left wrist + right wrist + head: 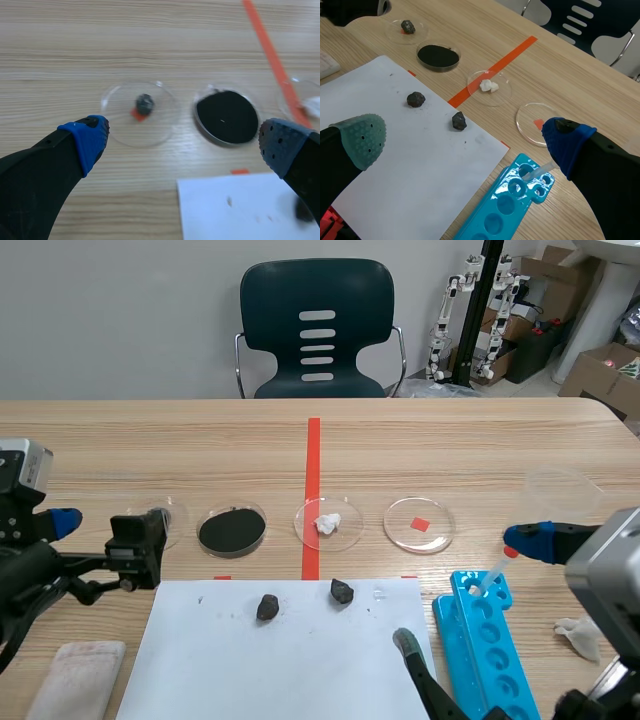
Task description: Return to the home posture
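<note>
My left gripper [100,530] hangs open low over the table's left side, with nothing between its fingers. Just ahead of it lies a clear dish [139,114] holding a small dark stone [145,103], and a dish of black powder [227,116] sits beside that one. My right gripper [468,590] is open and empty above the near right corner of the white paper [280,660]. Two dark stones [415,99] [459,121] rest on the paper. A blue well tray [507,205] with a small pipette [540,170] lies under the right gripper's blue-padded finger.
A dish with white lumps [328,524] and a dish over a red mark [419,524] stand in the middle row. A folded cloth [75,680] lies front left, a crumpled tissue [578,635] front right, a clear lid [562,490] farther right. A dark chair [317,330] stands behind the table.
</note>
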### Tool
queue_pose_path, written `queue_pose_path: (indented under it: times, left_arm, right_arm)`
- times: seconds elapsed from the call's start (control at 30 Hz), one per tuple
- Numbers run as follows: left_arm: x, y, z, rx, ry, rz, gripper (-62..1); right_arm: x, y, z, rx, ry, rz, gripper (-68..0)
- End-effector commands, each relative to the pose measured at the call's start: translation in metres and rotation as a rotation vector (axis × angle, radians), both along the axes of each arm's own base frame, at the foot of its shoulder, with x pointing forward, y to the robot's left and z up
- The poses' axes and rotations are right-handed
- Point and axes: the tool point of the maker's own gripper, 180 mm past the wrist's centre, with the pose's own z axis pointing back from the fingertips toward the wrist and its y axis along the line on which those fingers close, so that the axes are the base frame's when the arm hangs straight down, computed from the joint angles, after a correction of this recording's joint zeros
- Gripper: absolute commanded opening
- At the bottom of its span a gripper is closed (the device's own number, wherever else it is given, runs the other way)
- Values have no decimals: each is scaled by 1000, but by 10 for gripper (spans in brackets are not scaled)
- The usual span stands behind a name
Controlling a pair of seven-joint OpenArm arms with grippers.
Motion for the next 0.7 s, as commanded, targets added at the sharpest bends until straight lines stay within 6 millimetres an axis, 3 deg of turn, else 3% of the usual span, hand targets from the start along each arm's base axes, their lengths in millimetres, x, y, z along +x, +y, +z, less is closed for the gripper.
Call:
queue_pose_path:
  times: [0.0,0.2,0.5,0.67]
  left_arm:
    - [-5,-9,20,-2,-64,-50,14]
    - [-47,-42,46,-27,-116,-211,14]
    - [-94,-93,83,7,-164,-443,14]
    - [-108,-103,94,17,-168,-479,14]
  right_arm:
    - [3,0,8,13,-31,8,4]
    - [3,0,8,13,-31,8,4]
    - [3,0,8,13,-31,8,4]
    - [3,0,8,13,-31,8,4]
